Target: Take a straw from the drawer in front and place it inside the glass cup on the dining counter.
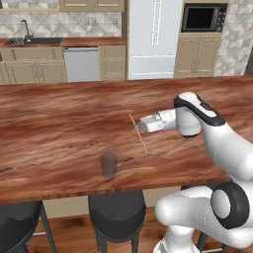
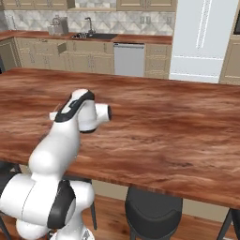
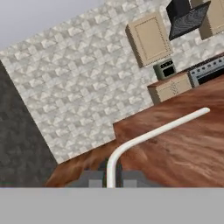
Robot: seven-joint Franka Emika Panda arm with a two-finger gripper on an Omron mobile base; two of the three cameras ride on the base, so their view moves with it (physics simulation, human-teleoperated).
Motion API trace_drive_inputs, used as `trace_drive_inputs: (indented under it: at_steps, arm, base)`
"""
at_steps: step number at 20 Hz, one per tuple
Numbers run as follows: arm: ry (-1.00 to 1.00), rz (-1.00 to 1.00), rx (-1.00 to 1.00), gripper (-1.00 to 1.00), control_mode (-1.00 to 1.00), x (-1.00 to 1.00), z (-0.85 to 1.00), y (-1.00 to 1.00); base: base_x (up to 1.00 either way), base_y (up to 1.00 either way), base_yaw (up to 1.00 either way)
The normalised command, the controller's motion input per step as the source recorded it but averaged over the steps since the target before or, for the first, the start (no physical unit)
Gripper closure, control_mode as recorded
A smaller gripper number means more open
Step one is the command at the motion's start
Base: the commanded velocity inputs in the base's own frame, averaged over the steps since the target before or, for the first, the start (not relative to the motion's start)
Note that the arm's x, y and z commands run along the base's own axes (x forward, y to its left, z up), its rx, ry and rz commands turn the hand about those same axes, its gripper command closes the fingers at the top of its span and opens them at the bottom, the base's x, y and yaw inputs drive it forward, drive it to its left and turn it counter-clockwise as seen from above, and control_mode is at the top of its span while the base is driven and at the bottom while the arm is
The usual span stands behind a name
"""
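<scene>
Jaws of the gripper clench the straw above the counter, beyond the glass cup; the arm should tip the straw upright over the cup's mouth before lowering.

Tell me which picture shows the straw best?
The hand view: the straw runs large and pale from the shut gripper, bend plain. The left base view shows it as a thin slanting line above the dining counter. In the right base view I cannot make it out.
</scene>
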Motion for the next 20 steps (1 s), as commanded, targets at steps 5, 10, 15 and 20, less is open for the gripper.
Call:
trace_drive_inputs:
  at_steps: [5, 10, 15, 20]
  arm:
    - [0.0, 0.31, 0.09, 1.0, -1.0, 0.0, 0.02, 0.23]
    - [0.0, 0.28, 0.09, 1.0, -1.0, 0.0, 0.18, 0.32]
    - [0.0, 0.22, 0.11, 1.0, -1.0, 0.0, 0.19, 0.31]
    - [0.0, 0.09, 0.11, 1.0, -1.0, -0.27, 0.06, 0.26]
  base:
    - [0.0, 0.0, 0.0]
    - [0.0, 0.0, 0.0]
    - [0.0, 0.0, 0.0]
    - [0.0, 0.0, 0.0]
